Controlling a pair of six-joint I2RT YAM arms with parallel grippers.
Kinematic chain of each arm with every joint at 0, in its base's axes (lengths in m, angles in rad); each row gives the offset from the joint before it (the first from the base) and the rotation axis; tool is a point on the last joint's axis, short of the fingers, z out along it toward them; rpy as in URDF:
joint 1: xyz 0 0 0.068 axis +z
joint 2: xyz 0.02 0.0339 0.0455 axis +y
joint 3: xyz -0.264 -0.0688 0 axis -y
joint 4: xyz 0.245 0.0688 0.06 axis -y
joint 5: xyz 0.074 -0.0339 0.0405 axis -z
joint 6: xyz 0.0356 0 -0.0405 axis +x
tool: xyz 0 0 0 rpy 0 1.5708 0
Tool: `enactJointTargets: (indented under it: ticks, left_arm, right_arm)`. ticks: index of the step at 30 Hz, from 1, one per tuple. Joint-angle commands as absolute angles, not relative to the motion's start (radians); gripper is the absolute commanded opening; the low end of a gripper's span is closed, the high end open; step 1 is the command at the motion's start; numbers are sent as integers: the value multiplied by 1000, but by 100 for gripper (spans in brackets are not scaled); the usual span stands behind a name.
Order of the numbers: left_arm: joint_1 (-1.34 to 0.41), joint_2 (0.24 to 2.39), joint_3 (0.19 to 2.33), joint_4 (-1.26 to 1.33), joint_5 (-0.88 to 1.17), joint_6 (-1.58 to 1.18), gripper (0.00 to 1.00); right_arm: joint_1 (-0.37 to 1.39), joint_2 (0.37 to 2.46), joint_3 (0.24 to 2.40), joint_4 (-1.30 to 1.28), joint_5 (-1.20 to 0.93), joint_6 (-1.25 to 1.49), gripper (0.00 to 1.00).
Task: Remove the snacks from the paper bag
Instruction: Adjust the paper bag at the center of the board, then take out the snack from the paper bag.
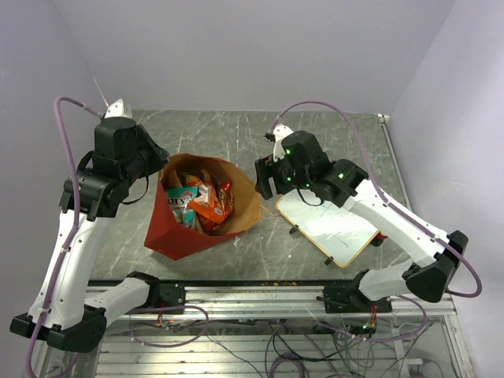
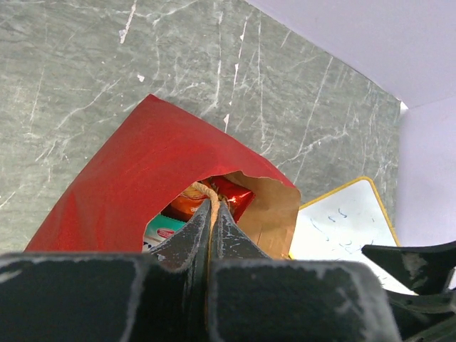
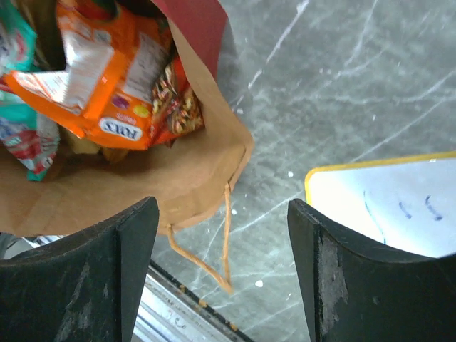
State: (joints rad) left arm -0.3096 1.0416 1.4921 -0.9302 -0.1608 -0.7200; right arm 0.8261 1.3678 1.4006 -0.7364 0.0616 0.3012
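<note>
Grips the bag's [image 1: 169, 228] string handle in the closed left pincer [image 2: 211, 214], holds the right pincer [image 3: 221, 214] wide open and empty over the bag's right lip, looks best to pinch the light, crinkly, slippery snacks [image 3: 107, 78] inside the bag by a sealed edge.

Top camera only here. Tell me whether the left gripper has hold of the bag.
Observer: Yes. The left wrist view shows the left gripper shut on the string handle of the paper bag.
Operator: Now report the right gripper.
Observer: The right gripper is open and empty, above the bag's brown lip, where a string handle hangs out.
Operator: Name the packet nearest it.
Observer: An orange packet labelled Fox's lies on top, with a teal packet beside it.
</note>
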Motion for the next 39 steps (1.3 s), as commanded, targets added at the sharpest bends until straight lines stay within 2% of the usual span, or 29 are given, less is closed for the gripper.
enactJointTargets:
  ticks: [1, 5, 9, 14, 22, 26, 35, 37, 39]
  left_arm:
    - [-308, 1034, 1550, -892, -122, -735, 7]
    - [-308, 1039, 1552, -910, -112, -748, 7]
    - [-308, 1040, 1562, -939, -125, -754, 7]
    - [-308, 1045, 1581, -971, -132, -761, 7]
    - [-309, 1066, 1602, -986, -83, -748, 7]
    - [-308, 1074, 1607, -997, -72, -742, 7]
    - [-308, 1063, 1602, -1001, -62, -761, 7]
    - [-308, 1059, 1599, -1033, -63, -786, 7]
    - [-308, 1060, 1612, -1077, -70, -791, 7]
  right_arm:
    - [829, 1388, 1493, -707, 35, 235, 73]
    - [879, 1498, 1566, -596, -89, 308, 73]
    - [1001, 1602, 1608, -521, -79, 308, 73]
    - [1128, 1716, 1656, -513, 63, 243, 78]
    - [1211, 1773, 1588, -439, 355, 141, 86]
    - [1214, 1798, 1560, -344, 421, 149, 88]
    - [1214, 1845, 1551, -266, 523, 199, 78]
    - [1213, 1850, 1555, -266, 542, 206, 72]
    - [1213, 1846, 1550, -256, 540, 209, 55]
